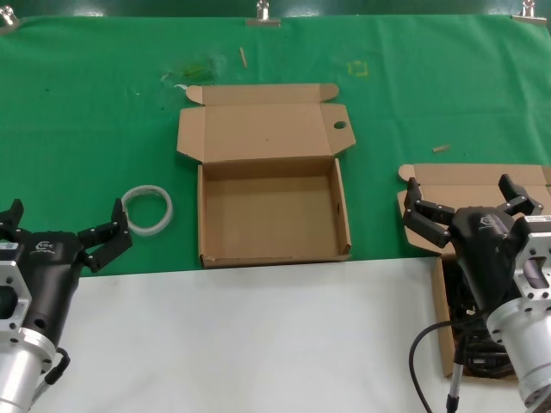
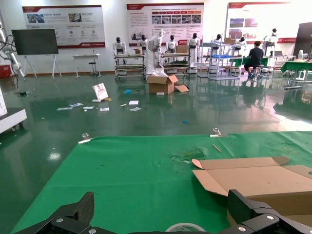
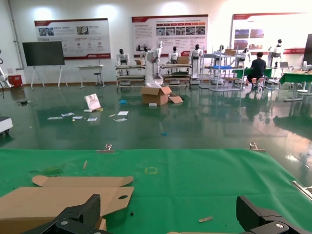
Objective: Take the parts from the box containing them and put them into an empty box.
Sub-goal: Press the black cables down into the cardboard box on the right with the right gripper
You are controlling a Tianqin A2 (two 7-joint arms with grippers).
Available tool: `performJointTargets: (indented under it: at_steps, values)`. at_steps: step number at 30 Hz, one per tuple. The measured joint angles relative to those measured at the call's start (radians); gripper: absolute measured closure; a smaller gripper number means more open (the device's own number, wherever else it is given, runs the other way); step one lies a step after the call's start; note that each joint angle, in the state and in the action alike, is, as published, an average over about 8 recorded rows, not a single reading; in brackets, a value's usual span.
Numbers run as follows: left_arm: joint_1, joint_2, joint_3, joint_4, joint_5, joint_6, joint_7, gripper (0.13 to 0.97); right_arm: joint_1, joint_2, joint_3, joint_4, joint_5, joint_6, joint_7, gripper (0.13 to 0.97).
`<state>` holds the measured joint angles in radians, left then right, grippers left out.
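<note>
Where robots stand, green cloth (image 1: pixel 95 129).

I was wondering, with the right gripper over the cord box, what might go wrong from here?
The cords are mostly hidden under the right gripper, so a blind grasp may catch only a loop and trail the rest. The cord box sits at the table's right edge, where a snag might drag it. The empty box is apart from it, so dangling cord may catch its raised lid.

Bright even overhead light, soft shadows, glossy floor glare, background perhaps slightly soft
</note>
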<state>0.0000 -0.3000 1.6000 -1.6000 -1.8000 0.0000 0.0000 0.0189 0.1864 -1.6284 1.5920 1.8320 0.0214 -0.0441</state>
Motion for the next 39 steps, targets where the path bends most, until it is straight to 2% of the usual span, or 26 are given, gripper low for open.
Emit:
performJointTargets:
  at_steps: [19, 21, 24, 28, 30, 33, 39]
  values:
    - [0.000, 0.000, 0.000, 0.000, 0.000, 0.000, 0.000, 0.132, 0.000, 0.000, 0.000, 0.000, 0.000, 0.000, 0.000, 0.129]
    - [0.000, 0.000, 0.000, 0.000, 0.000, 0.000, 0.000, 0.132, 0.001, 0.002, -0.028, 0.004, 0.033, 0.035, -0.031, 0.129]
    - [0.000, 0.000, 0.000, 0.000, 0.000, 0.000, 0.000, 0.132, 0.003, 0.002, -0.106, 0.018, 0.144, 0.146, -0.134, 0.129]
    - [0.000, 0.000, 0.000, 0.000, 0.000, 0.000, 0.000, 0.132, 0.002, 0.000, -0.228, 0.053, 0.349, 0.359, -0.344, 0.129]
    - [0.000, 0.000, 0.000, 0.000, 0.000, 0.000, 0.000, 0.132, -0.006, -0.004, -0.254, 0.076, 0.410, 0.451, -0.441, 0.129]
    - [0.000, 0.000, 0.000, 0.000, 0.000, 0.000, 0.000, 0.132, -0.031, -0.005, -0.260, 0.117, 0.436, 0.584, -0.581, 0.129]
    - [0.000, 0.000, 0.000, 0.000, 0.000, 0.000, 0.000, 0.132, -0.077, -0.006, -0.223, 0.213, 0.380, 0.853, -0.852, 0.129]
